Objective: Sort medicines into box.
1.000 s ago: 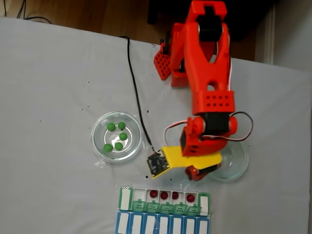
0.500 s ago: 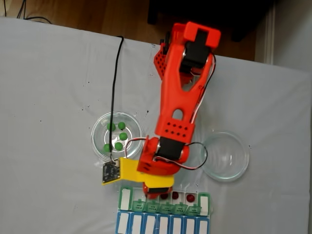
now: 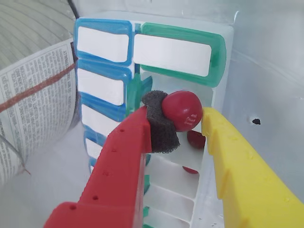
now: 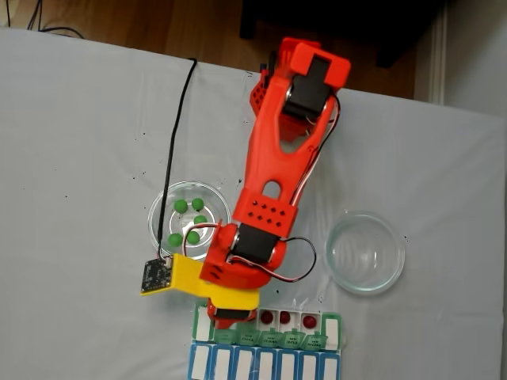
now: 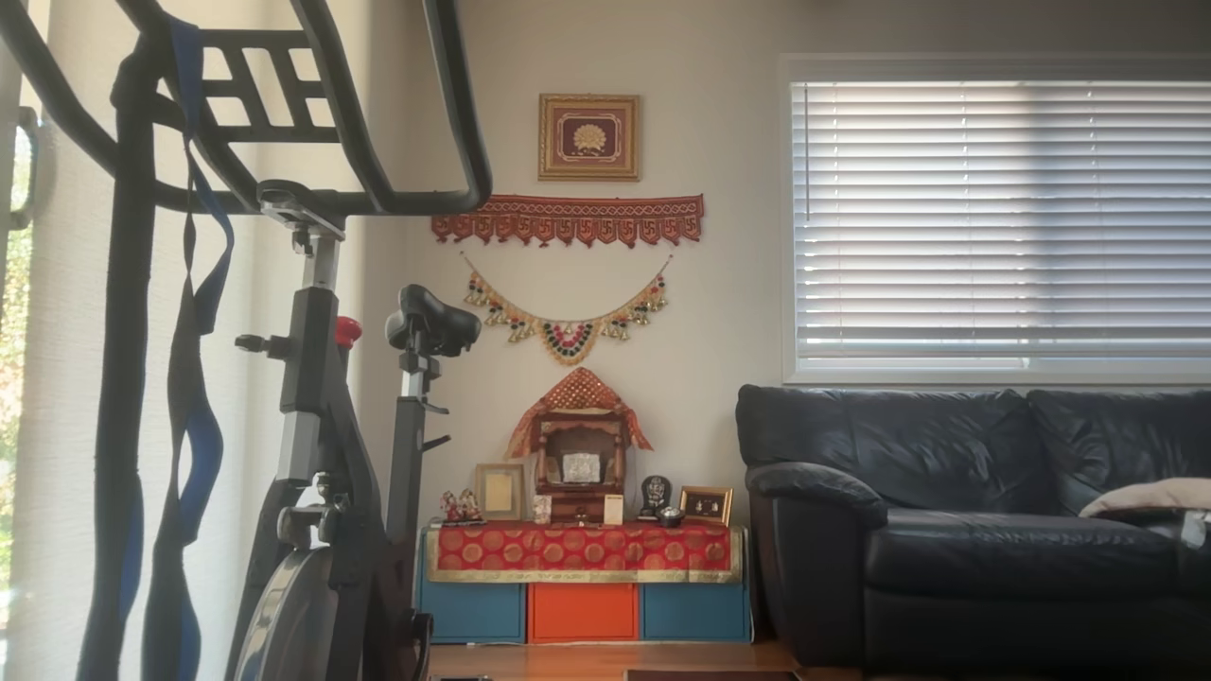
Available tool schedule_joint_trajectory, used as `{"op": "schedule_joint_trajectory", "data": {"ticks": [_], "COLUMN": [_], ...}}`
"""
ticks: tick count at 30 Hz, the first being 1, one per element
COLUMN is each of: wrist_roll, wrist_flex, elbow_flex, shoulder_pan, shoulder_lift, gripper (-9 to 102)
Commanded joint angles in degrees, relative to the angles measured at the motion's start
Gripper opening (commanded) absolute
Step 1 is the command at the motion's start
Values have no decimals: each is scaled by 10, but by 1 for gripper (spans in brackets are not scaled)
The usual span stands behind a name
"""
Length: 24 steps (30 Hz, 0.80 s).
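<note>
The white cloth-covered tabletop carries everything in the fixed view. The orange-red jointed arm reaches down across it toward the near edge, with its gripper over the left end of the long narrow white pill organiser with green lids. Just below that organiser lies a blue-framed row of white lids, touching it. Two round clear glass dishes sit farther up — the left dish holds five small bright green balls, and the right dish is well apart from it.

In the wrist view the gripper is clamped on a dark red round ball: the red finger presses a dark foam pad against one side and the yellow finger touches the other. The ball hangs above an open white compartment beside the organiser's green-rimmed end piece. More dark red balls rest in the compartments further along — three in the fixed view.
</note>
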Motion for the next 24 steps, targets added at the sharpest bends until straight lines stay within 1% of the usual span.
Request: {"op": "schedule_joint_trajectory", "data": {"ticks": [1, 3, 6, 15, 24], "wrist_roll": [3, 1, -9, -5, 4], "wrist_flex": [-10, 3, 47, 48, 47], "elbow_flex": [-56, -65, -103, -122, -97], "shoulder_pan": [-11, -16, -25, -39, -71], "shoulder_lift": [9, 1, -26, -55, -31], "gripper": [1, 1, 1, 1, 1]}}
